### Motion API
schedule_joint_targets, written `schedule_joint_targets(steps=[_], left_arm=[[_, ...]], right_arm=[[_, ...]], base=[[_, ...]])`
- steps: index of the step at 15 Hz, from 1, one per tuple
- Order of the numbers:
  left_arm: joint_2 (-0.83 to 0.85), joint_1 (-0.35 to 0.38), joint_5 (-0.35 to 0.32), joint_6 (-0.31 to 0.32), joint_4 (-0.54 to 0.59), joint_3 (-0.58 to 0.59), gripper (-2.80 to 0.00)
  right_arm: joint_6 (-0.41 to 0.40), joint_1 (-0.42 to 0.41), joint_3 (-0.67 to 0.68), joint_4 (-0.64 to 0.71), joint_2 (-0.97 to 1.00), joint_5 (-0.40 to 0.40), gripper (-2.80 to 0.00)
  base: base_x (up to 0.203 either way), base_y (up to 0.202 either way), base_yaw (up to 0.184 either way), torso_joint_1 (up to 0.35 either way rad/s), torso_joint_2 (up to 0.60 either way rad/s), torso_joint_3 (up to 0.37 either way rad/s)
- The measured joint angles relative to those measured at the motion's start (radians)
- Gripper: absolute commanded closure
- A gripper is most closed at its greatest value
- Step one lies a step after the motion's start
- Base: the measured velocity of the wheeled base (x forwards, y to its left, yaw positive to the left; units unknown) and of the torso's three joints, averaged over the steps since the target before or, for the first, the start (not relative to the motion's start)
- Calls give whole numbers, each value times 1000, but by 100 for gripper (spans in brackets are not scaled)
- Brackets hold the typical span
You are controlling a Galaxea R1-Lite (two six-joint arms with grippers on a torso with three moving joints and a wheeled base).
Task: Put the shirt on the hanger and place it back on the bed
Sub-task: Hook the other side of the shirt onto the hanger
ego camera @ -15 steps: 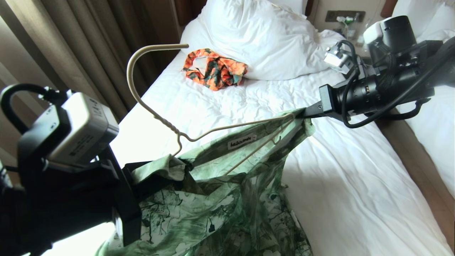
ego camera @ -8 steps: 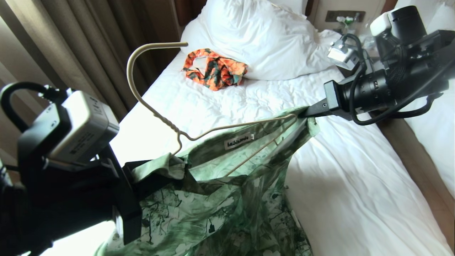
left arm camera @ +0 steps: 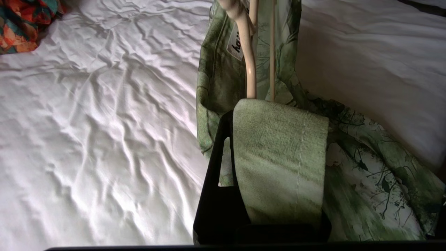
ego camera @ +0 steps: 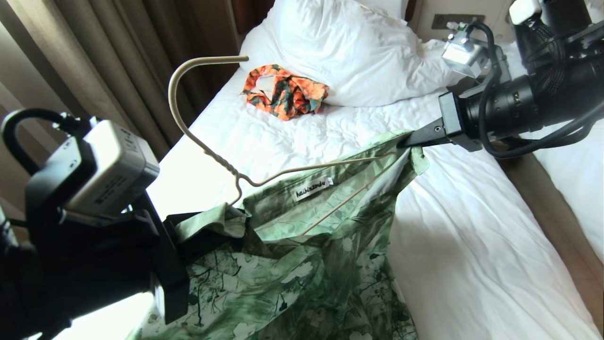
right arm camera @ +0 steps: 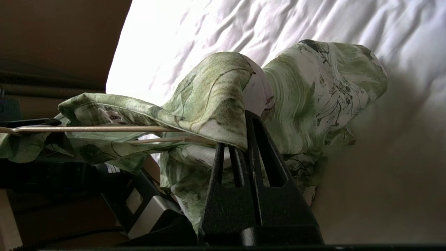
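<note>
While the left gripper (ego camera: 214, 229) pinches the shirt (ego camera: 302, 278) and hanger (ego camera: 207, 151), the right gripper (ego camera: 408, 140) is clamped on its shoulder.

The head camera looks steeply down over the wrinkled white-sheeted bed (ego camera: 472, 245). Both wrist cameras sit close behind their fingers; all three share the green flower-print shirt (ego camera: 302, 264) (left arm camera: 282, 157) (right arm camera: 209, 101).

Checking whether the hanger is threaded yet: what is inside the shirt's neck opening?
Inside the shirt, the hanger shows its right shoulder wire and bottom bar beside the neck label. Its left end is hidden under fabric at the left gripper.
</note>
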Motion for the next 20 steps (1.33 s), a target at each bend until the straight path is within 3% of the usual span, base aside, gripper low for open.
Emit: schedule_joint_targets(steps=[5, 12, 16, 20], left_arm=[[0, 3, -2, -3, 0, 2, 0], [7, 2, -4, -23, -20, -18, 0], [50, -22, -6, -128, -71, -9, 0], [122, -60, -7, -175, -172, -6, 0]], right_arm=[[15, 40, -12, 8, -27, -1, 0], [-16, 174, -21, 3, -71, -45, 0], [-19, 238, 3, 3, -99, -41, 0], [-26, 301, 13, 2, -114, -31, 0]], base=[[0, 0, 0, 0, 0, 0], [0, 0, 0, 0, 0, 0], [0, 0, 0, 0, 0, 0], [0, 0, 0, 0, 0, 0]])
